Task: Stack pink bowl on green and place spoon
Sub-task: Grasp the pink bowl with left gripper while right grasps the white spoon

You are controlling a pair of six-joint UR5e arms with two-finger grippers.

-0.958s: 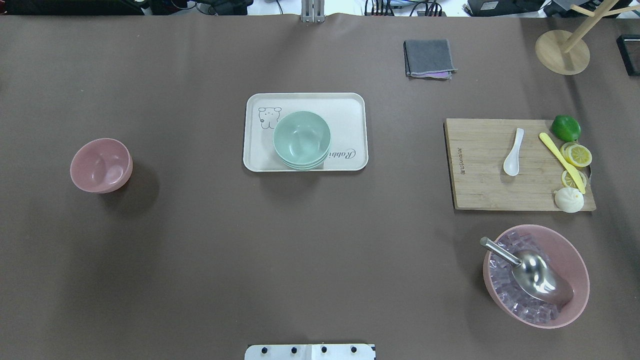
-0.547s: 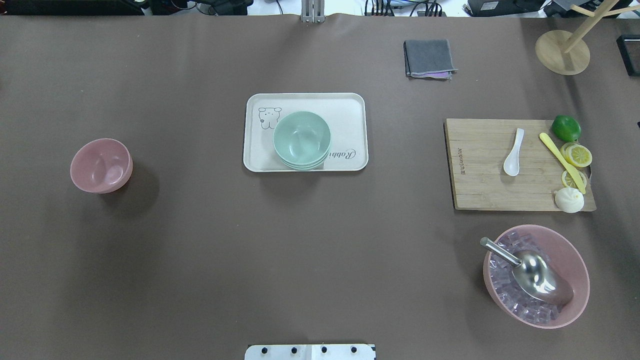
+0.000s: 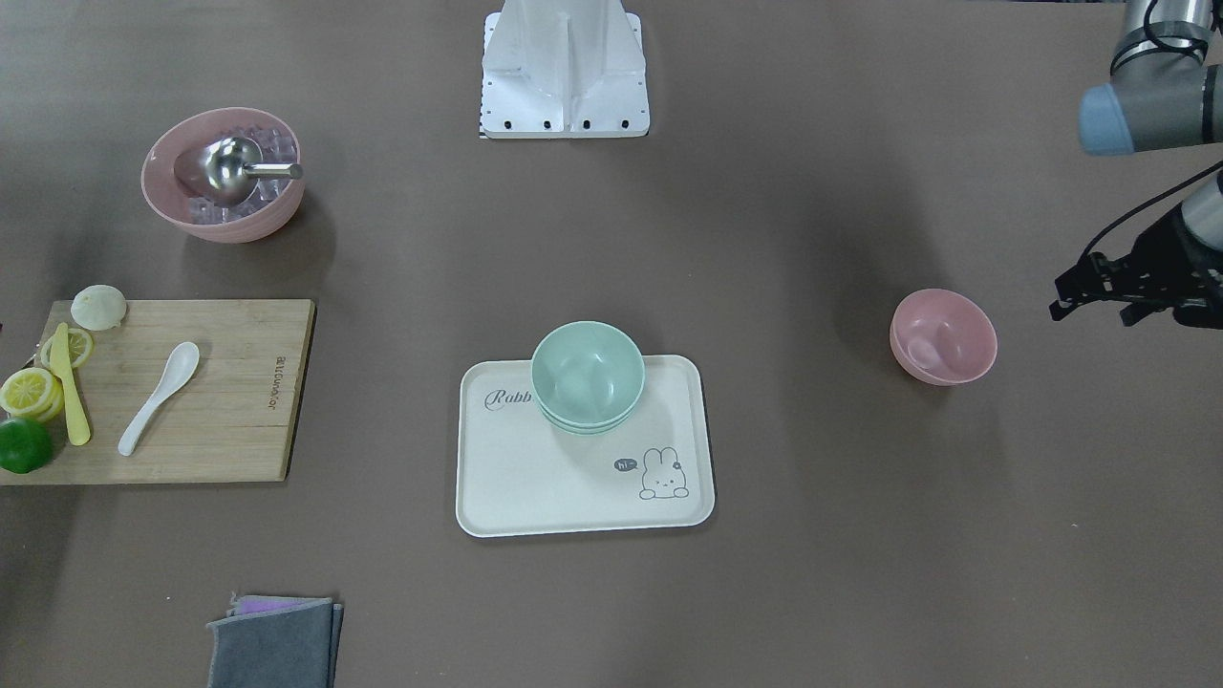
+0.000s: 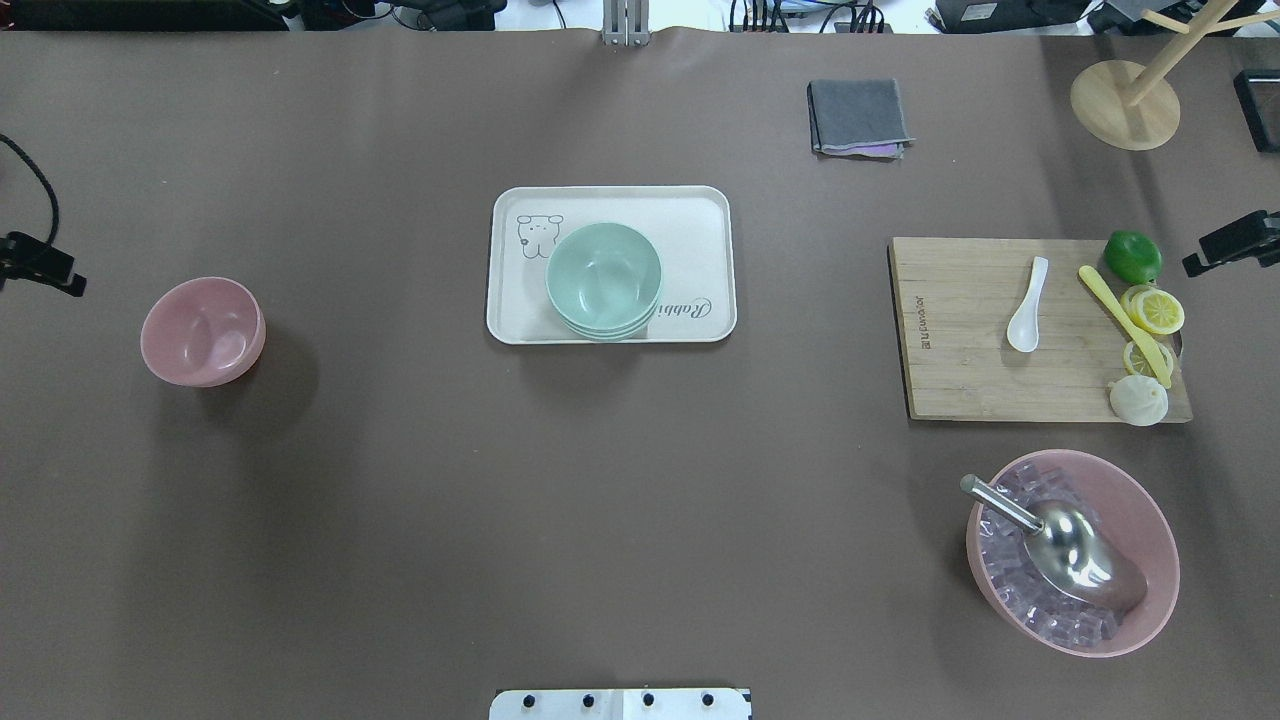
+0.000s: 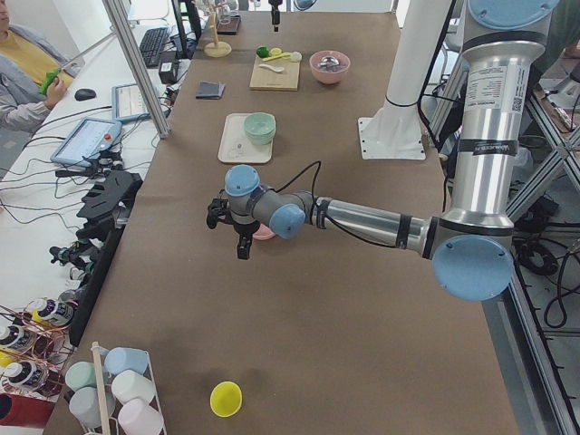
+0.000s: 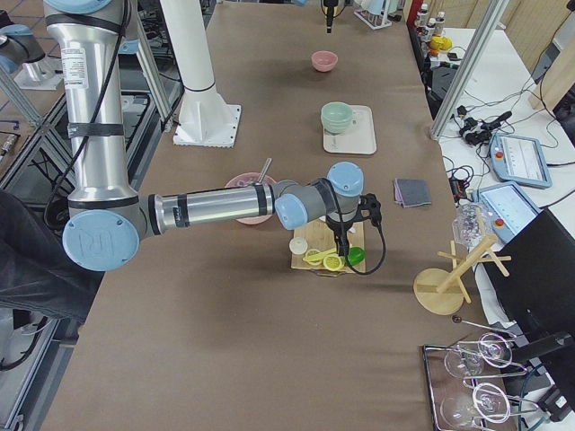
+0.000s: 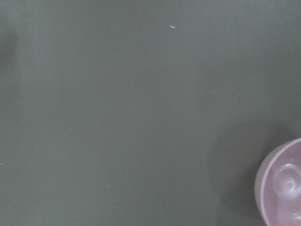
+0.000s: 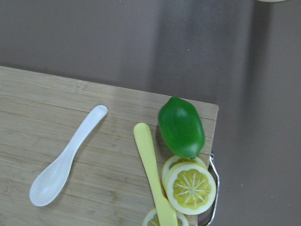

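Observation:
A small pink bowl [image 4: 202, 331] stands upright on the table at the left; it also shows in the front view [image 3: 943, 336] and at the left wrist view's edge [image 7: 282, 186]. Stacked green bowls [image 4: 604, 279] sit on a cream tray [image 4: 690, 215] in the middle. A white spoon [image 4: 1027, 305] lies on a wooden cutting board [image 4: 960, 370]; the right wrist view shows the spoon [image 8: 66, 157]. My left gripper [image 3: 1091, 311] hovers open and empty just outside the pink bowl. My right gripper [image 4: 1230, 242] hovers past the board's far right corner, mostly cut off.
A lime [image 4: 1132, 256], lemon slices, a yellow knife [image 4: 1120, 320] and a bun [image 4: 1138, 399] line the board's right side. A large pink bowl [image 4: 1150, 505] with ice and a metal scoop stands near the front right. A grey cloth [image 4: 858, 116] and a wooden stand [image 4: 1123, 104] are at the back.
Both grippers have come into the overhead view, the left at the left edge near the pink bowl, the right at the right edge by the lime. The objects have not moved.

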